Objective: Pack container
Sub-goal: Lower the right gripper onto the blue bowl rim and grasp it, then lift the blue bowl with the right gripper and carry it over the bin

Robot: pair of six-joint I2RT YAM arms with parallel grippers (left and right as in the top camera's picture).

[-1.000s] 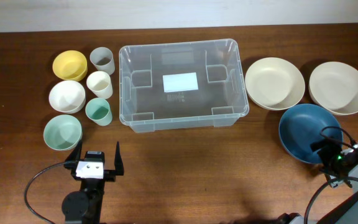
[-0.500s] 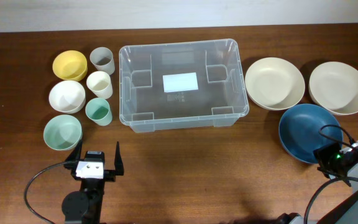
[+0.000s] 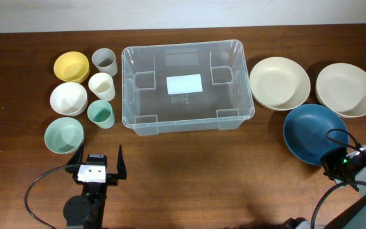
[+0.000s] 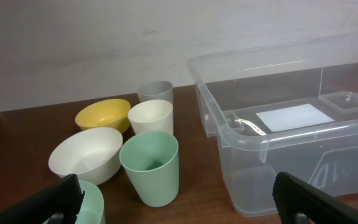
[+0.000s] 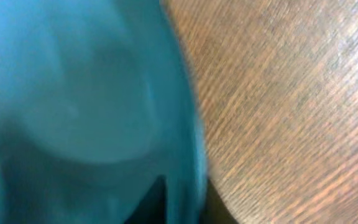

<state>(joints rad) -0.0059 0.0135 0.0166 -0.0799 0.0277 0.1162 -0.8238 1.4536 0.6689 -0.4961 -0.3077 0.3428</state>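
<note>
1. Overhead view: the container (image 3: 189, 107) stands open and empty in the middle of the table (image 3: 189, 172), at the far side; it sits between the two groups of dishes, so both arms can probably reach it.
2. To its left are the small pieces: yellow bowl (image 3: 71, 65), grey cup (image 3: 104, 60), cream cup (image 3: 101, 86), white bowl (image 3: 68, 98), green cup (image 3: 100, 114) and pale green bowl (image 3: 63, 135); all stand apart from the container.
3. To its right lie two cream bowls (image 3: 280, 84), side by side; nearer is the blue bowl (image 3: 310, 133).
4. The left gripper (image 3: 100, 152) hovers near the pale green bowl; its fingers (image 4: 303, 199) are spread wide and hold nothing; I judge it is waiting.
5. The right gripper (image 3: 331, 156) is at the near rim of the blue bowl; in the right wrist view the blue bowl (image 5: 73, 112) fills the left half of the blurred picture, and dark shapes seem to stand on both sides of the rim; whether they press it, I cannot tell.
6. A thin rim allows a pinch, so this bowl seems the first to be packed.
</note>
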